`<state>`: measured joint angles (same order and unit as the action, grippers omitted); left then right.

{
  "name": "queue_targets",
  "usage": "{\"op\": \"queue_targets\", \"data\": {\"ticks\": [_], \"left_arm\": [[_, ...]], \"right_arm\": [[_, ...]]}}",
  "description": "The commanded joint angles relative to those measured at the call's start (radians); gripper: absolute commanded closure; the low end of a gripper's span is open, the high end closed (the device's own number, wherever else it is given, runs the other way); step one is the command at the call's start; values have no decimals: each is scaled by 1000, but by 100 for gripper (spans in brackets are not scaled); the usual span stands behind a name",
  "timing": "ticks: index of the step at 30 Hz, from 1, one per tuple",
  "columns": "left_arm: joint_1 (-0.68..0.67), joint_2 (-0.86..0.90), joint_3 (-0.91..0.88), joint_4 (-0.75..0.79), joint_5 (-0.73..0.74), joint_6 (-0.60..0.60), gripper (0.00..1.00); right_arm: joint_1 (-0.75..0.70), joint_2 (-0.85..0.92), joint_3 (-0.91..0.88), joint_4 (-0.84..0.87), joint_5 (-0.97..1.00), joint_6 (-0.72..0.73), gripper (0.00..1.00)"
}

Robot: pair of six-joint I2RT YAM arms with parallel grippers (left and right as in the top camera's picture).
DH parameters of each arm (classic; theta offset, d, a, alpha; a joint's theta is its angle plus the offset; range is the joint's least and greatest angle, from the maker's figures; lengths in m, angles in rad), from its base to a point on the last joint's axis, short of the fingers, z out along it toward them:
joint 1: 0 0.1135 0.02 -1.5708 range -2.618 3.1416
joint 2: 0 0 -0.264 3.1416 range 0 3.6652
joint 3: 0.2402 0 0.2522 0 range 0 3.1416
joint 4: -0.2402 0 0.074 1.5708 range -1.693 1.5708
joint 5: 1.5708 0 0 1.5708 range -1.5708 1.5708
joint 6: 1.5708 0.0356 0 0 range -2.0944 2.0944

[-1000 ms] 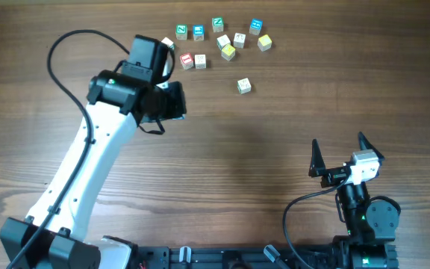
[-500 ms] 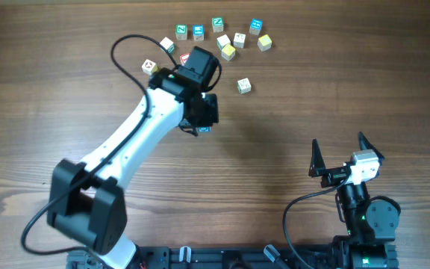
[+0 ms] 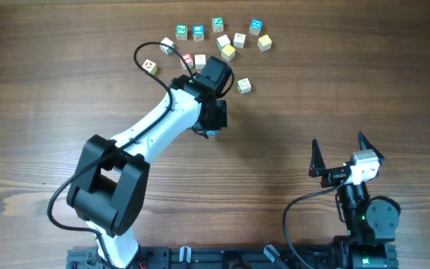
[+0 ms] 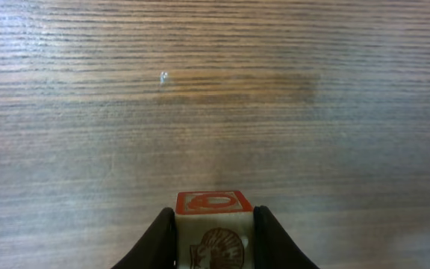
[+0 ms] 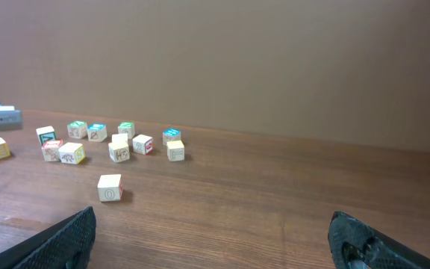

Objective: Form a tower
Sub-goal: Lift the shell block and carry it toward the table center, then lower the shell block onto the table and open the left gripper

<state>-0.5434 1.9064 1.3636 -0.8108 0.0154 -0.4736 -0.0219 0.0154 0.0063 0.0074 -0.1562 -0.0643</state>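
My left gripper (image 4: 213, 213) is shut on a pale wooden cube (image 4: 213, 228) with a red-trimmed top face and a brown shell picture facing the camera. Overhead, the left gripper (image 3: 212, 127) hangs over bare table just below the group of loose cubes (image 3: 222, 41); the held cube's blue side peeks out from under the gripper there. No tower shows in any view. My right gripper (image 3: 340, 149) stands wide open at the near right with nothing between its fingers, as the right wrist view also shows (image 5: 213, 243).
Several loose letter cubes lie at the far side of the table (image 5: 118, 142). One single cube (image 3: 244, 86) sits apart, just right of the left wrist, also seen as the nearest cube (image 5: 110, 187). Another cube (image 3: 150, 66) lies to the left.
The left arm has swung right and towards the near side, away from the cube group, with the cube in its jaws. The right arm has not moved.
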Motion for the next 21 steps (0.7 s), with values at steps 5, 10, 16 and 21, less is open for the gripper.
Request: {"op": "queue_targets", "data": {"ticks": [5, 10, 16, 21], "left_arm": [[-3, 7, -92, 90, -18, -3, 85], [-3, 7, -98, 101, -75, -26, 85], [-3, 8, -145, 159, -77, -37, 83], [-3, 8, -156, 184, -77, -40, 69]], "right_arm": [[-4, -8, -1, 5, -12, 14, 0], [-4, -8, -1, 5, -12, 14, 0], [-4, -8, -1, 5, -12, 14, 0], [-4, -8, -1, 5, -12, 14, 0]]}}
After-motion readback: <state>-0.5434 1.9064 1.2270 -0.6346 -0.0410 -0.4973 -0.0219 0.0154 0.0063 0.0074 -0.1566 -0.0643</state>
